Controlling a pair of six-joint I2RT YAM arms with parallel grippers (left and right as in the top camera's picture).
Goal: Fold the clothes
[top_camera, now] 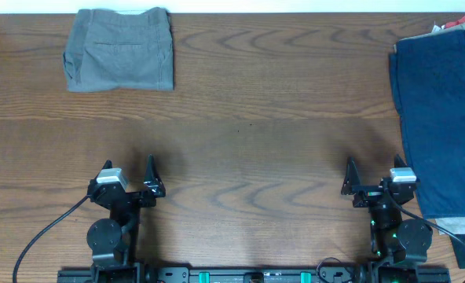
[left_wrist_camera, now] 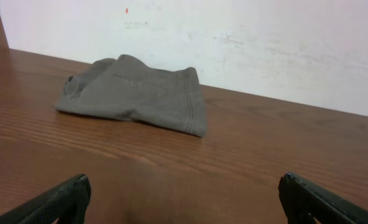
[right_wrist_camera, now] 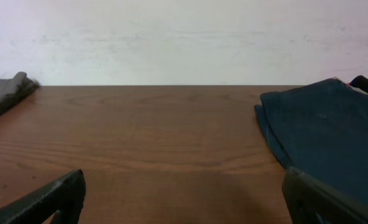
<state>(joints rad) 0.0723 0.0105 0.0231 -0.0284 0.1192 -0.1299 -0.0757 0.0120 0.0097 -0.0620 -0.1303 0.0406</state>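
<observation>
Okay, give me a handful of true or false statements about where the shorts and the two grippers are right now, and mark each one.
1. The grey-olive shorts lie folded at the far left of the table. True.
2. The left gripper is clamped on the grey-olive shorts. False: it is open, empty and well apart from them, at the near side of the table.
3. The navy shorts lie along the table's right side. True.
4. The navy shorts overlap the grey-olive pair. False: a wide stretch of bare wood separates them.
5. The right gripper is open and holds nothing. True.
</observation>
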